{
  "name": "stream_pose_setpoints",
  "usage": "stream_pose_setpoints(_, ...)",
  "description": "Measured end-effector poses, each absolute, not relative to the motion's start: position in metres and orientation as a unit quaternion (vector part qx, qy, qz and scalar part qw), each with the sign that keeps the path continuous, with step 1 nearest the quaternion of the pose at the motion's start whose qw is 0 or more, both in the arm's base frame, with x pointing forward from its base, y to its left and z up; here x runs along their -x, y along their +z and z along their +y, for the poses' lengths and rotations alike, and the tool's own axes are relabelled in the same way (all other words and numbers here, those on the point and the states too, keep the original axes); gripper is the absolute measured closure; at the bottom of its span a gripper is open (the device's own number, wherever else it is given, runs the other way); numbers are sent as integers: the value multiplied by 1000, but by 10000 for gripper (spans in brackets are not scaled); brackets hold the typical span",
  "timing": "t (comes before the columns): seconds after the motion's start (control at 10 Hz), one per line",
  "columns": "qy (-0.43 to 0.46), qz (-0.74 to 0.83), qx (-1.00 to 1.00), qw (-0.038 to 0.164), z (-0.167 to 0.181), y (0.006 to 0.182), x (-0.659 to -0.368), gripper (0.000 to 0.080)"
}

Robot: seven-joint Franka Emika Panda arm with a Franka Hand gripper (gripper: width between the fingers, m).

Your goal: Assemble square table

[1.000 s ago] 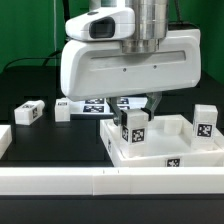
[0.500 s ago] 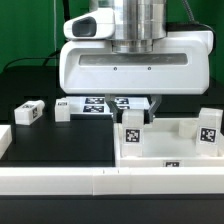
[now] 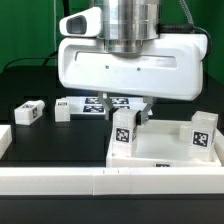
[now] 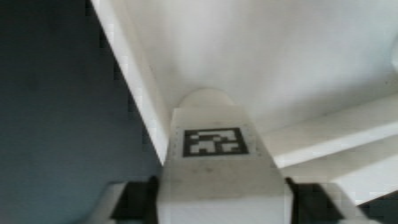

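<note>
Square table top (image 3: pixel 165 148), a white plastic tray with a raised rim, lies on the black surface (image 3: pixel 50 140) at the exterior view's right, just behind the long white border rail (image 3: pixel 60 180). A blocky white leg (image 3: pixel 125 132) bearing a black-and-white tag stands upright at its near corner, and a second leg (image 3: pixel 203 132) stands at another corner. The claw (image 3: pixel 132 110) is partly closed, pinching the first leg between its two fingers (image 4: pixel 128 205). A loose leg (image 3: pixel 28 113) and another loose leg (image 3: pixel 62 108) lie farther off, near the marker board (image 3: pixel 98 103).
</note>
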State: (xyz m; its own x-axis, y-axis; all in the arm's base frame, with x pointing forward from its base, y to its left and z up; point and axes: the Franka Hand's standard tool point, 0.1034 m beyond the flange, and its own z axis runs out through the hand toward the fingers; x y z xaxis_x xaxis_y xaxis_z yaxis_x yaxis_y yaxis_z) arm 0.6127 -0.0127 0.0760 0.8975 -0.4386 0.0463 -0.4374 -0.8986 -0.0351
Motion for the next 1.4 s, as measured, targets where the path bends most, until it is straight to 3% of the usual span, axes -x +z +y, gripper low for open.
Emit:
stream_pose_setpoints(0.1, -27, 225, 974, 12, -13, 76, -613, 251)
stream_pose_setpoints(0.2, -29, 227, 973, 14, -12, 81, -613, 251)
stream_pose_setpoints(0.3, -30, 237, 971, 17, -11, 89, -608, 173)
stream_pose_setpoints(0.6, -21, 314, 949, 27, 3, 109, -574, 151)
stream_pose_setpoints(1.2, -21, 334, 942, 29, 10, 106, -564, 150)
stream_pose_setpoints(1.4, -17, 383, 923, 32, 11, 97, -532, 150)
